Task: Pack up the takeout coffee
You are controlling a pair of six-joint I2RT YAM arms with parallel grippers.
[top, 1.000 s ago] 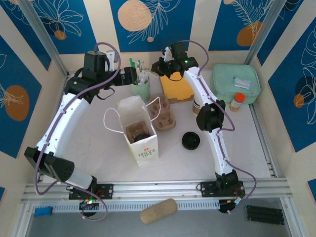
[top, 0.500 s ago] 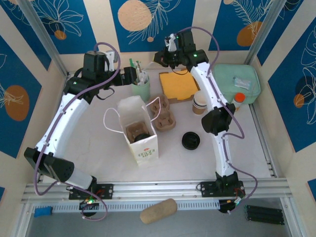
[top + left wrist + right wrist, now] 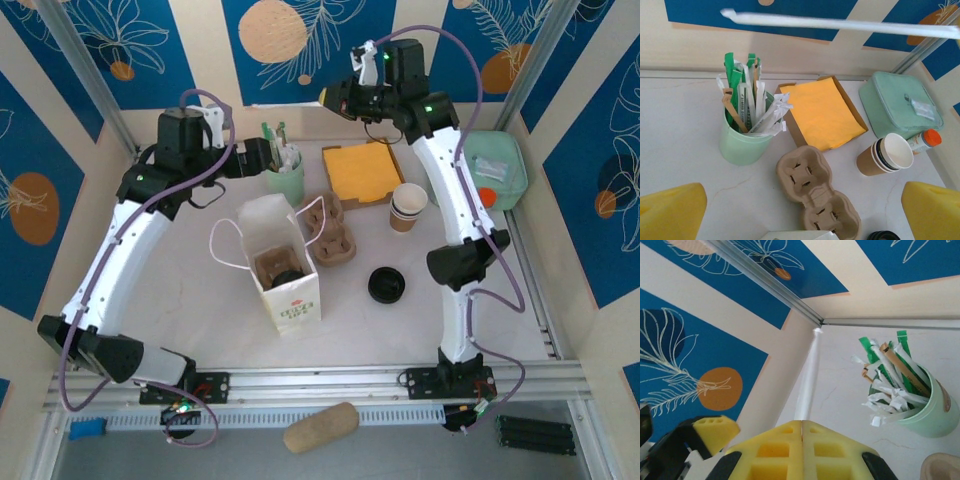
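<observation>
Black-lidded tan paper cup (image 3: 288,277) seems already in white paper bag (image 3: 297,305); right end effector (image 3: 801,422) clamps white wrapped straw (image 3: 809,375), left end effector (image 3: 268,157) wide.

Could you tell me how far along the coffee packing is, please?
Done: a black-lidded cup appears to sit in a carrier inside the paper bag. In hand: the right gripper is shut on a wrapped straw, held in the air; the left gripper is open and empty. Left: probably getting the straw into the bag.
</observation>
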